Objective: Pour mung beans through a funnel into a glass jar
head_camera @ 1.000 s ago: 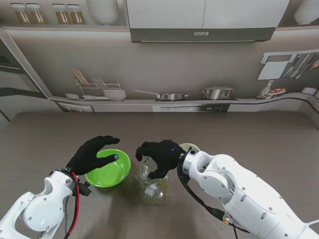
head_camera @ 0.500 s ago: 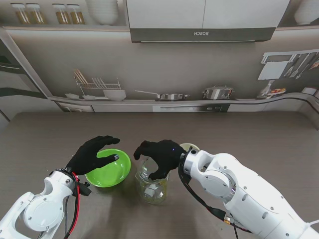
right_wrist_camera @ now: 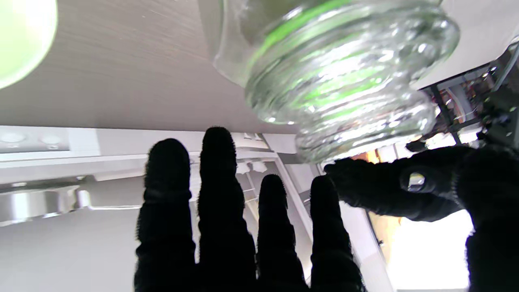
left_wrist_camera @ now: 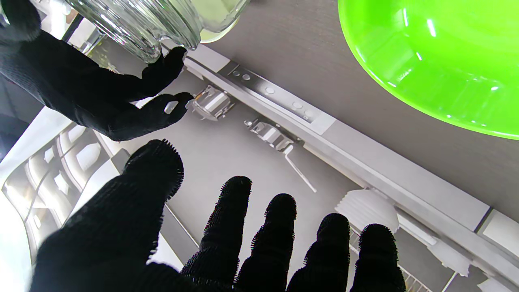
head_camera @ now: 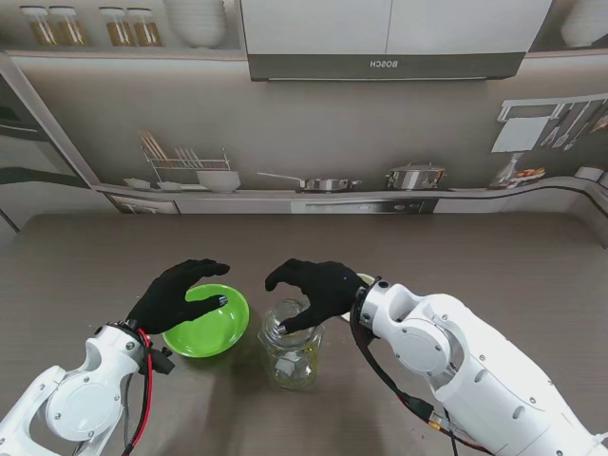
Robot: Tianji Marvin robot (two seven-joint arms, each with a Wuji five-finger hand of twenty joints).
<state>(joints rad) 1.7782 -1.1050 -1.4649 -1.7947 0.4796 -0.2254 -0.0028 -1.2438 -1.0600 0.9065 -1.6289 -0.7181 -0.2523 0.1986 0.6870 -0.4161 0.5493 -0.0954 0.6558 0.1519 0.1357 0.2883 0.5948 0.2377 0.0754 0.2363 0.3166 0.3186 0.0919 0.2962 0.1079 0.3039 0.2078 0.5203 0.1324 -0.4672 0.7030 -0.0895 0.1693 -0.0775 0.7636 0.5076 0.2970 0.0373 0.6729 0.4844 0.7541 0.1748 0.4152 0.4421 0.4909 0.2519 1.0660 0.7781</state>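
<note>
A clear glass jar (head_camera: 290, 350) stands upright on the table just right of a bright green bowl (head_camera: 206, 323). The bowl's inside shows plain green. My right hand (head_camera: 318, 290), in a black glove, hovers over the jar's mouth with its fingers spread and holds nothing. In the right wrist view the jar's threaded neck (right_wrist_camera: 336, 69) sits off the fingertips (right_wrist_camera: 219, 146). My left hand (head_camera: 180, 293) is open above the bowl's left rim, and its fingers (left_wrist_camera: 279, 211) are apart. The bowl (left_wrist_camera: 438, 61) and jar (left_wrist_camera: 154, 24) also show in the left wrist view.
A pale green round thing (head_camera: 364, 279) lies behind my right wrist, mostly hidden. The brown table (head_camera: 494, 256) runs back to a printed kitchen backdrop (head_camera: 323, 142).
My right hand has lifted off the jar's mouth and spread its fingers. The jar stays in place. The left hand and bowl have not moved.
</note>
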